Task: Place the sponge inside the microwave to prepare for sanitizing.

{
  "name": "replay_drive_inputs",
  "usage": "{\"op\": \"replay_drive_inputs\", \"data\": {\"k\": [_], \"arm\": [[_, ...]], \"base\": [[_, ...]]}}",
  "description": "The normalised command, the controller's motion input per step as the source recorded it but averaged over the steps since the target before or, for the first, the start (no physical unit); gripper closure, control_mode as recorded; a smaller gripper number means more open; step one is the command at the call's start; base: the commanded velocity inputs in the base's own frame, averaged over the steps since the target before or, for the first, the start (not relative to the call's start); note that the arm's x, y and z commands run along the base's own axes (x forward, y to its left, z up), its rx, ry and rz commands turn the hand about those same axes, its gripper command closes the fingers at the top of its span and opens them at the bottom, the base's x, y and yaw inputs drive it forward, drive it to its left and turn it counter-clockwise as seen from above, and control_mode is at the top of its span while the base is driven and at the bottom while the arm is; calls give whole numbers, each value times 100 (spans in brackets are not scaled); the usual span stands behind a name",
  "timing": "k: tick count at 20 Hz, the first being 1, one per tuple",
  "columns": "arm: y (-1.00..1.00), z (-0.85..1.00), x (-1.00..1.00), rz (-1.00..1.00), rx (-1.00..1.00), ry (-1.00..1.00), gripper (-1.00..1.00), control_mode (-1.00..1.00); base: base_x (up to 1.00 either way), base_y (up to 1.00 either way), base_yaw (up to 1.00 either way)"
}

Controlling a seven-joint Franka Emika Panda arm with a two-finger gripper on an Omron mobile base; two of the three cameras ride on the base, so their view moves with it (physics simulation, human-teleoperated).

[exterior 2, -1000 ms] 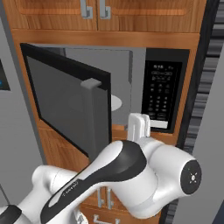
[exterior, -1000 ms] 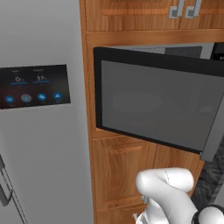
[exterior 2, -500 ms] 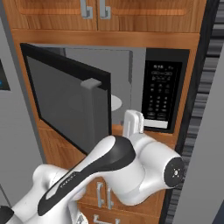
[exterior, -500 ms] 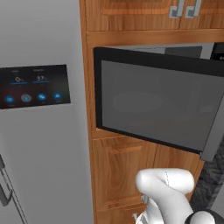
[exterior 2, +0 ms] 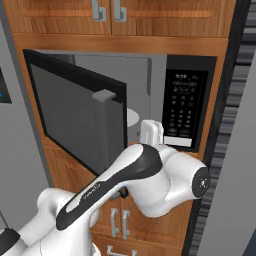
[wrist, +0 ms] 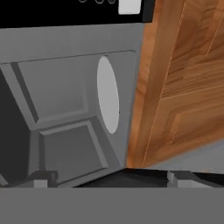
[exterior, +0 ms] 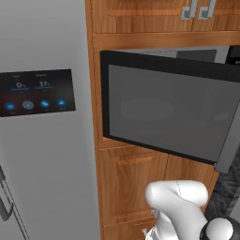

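In the wooden cabinet column beside the grey refrigerator (exterior: 47, 164): one built-in microwave (exterior 2: 150, 90), door (exterior: 164, 108) swung wide on its left hinge, black frame around dark grey glass.

- Door handle (exterior 2: 104, 96): grey bar on the free edge of the door, seen at 9 o'clock of the cavity in the right base view.
- Cavity: grey walls. White round plate (wrist: 108, 94) on its floor; in the rolled hand view it stands at 12 o'clock of the picture's centre, against the wooden cabinet front (wrist: 183, 78) at 3 o'clock.
- Keypad (exterior 2: 184, 107): black panel with white buttons, at 3 o'clock of the cavity.
- Touchscreen (exterior: 36, 91): small, dark, blue icons, on the refrigerator face, at 9 o'clock of the microwave door in the left base view.
- Upper cabinet doors with paired grey pulls (exterior 2: 106, 10), at 12 o'clock of the microwave.
- Lower drawers with grey pulls (exterior 2: 120, 222), at 6 o'clock of it.
- Arm (exterior 2: 150, 175): white with dark bands, bent in front of the lower drawers, its hand raised toward the cavity's lower edge.
- Gripper (wrist: 109, 177): jaws spread wide, nothing between the finger tips (wrist: 41, 178); it faces the cavity mouth.
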Motion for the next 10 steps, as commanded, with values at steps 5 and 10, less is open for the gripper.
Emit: {"op": "replay_drive_inputs", "data": {"k": [5,10], "arm": [[12,0,32,23,6,0,-100,-100],[47,0,-4,45,15,-6,-100,-100]], "base": [[0,0,0],[0,0,0]]}}
